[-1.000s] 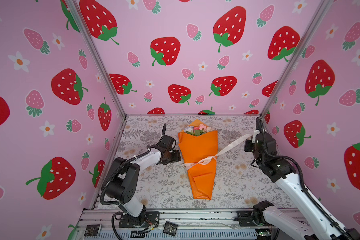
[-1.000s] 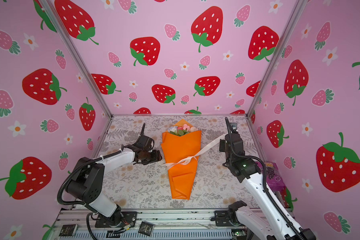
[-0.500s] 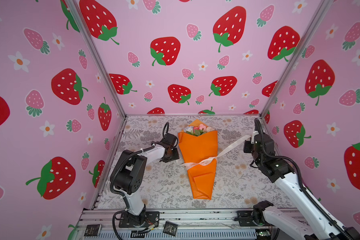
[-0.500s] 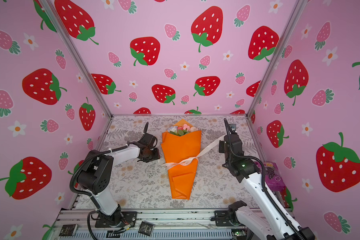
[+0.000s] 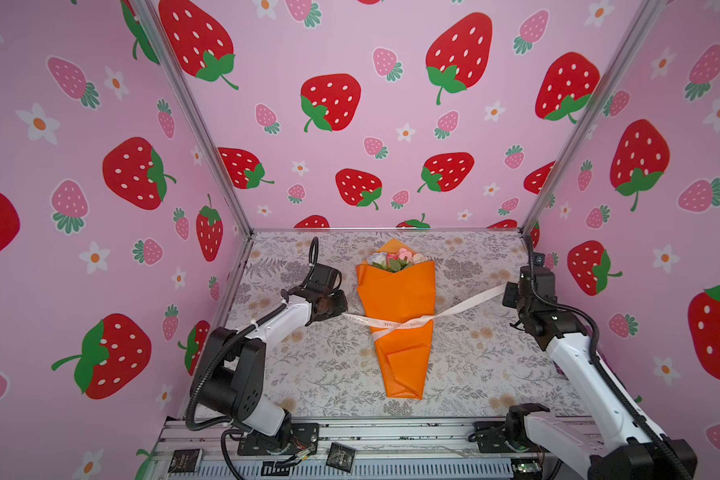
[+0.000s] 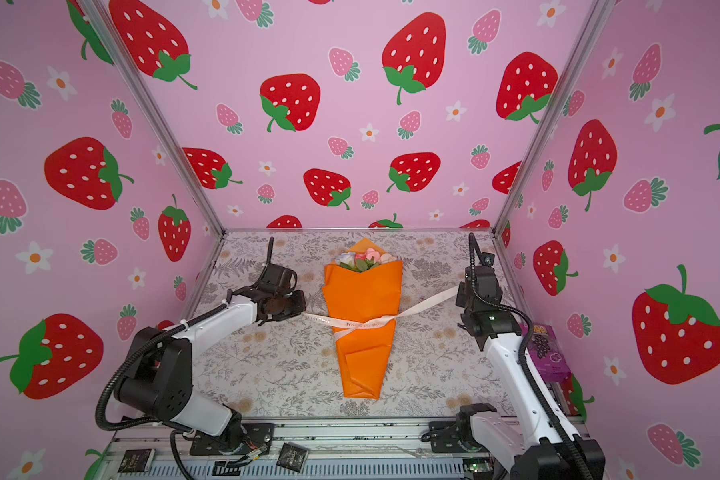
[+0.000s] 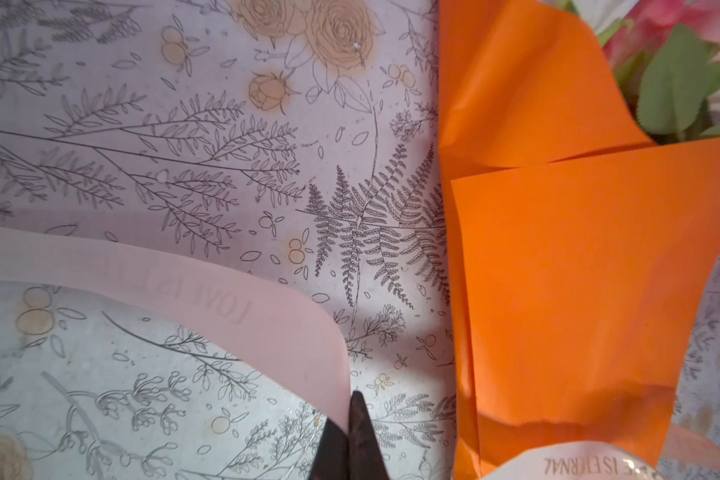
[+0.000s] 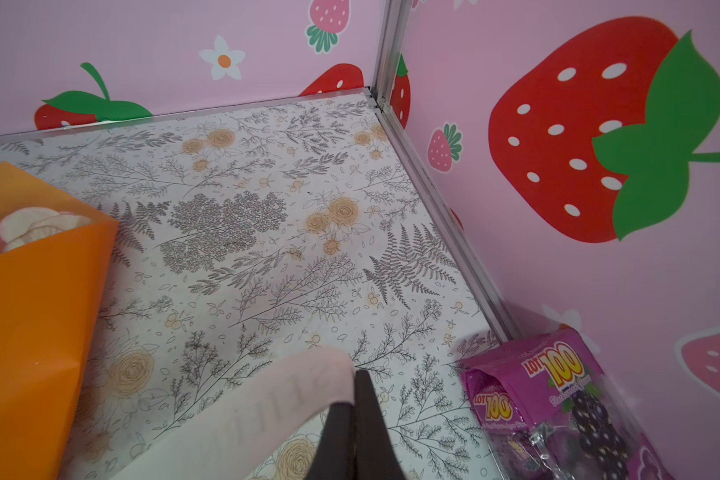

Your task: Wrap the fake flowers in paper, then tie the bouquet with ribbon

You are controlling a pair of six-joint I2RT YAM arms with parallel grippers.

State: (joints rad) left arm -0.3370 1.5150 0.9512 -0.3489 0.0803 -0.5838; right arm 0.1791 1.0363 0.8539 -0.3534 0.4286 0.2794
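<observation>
Bouquet of fake flowers (image 5: 393,262) lies flat mid-table inside its orange paper cone (image 5: 395,299), blooms toward the back, tip toward the front rail. Cream ribbon (image 5: 391,323) wraps the cone's waist and the strands cross right of centre. I can't tell if that's a proper knot. Left gripper (image 5: 343,312) has its tips together, pinching the ribbon's left end low, just beside the cone's edge; the left wrist view shows only a thin bite at the very fingertips. Right gripper (image 5: 507,296) is likewise clamped on the other end, raised, with that strand taut. Risks, my read: an uneven pull drags the light cone sideways or spins it; the slick ribbon slips out of that shallow left bite; hard tension crumples the paper or slides the loop down toward the narrow tip. Room: the right gripper is near the right wall (image 5: 649,232) and the corner post, so there's little outward travel left, and a purple candy bag (image 6: 543,353) sits at that wall's foot beside the arm. The left side has more open floral mat (image 5: 308,374), and the area in front of the cone is free.
</observation>
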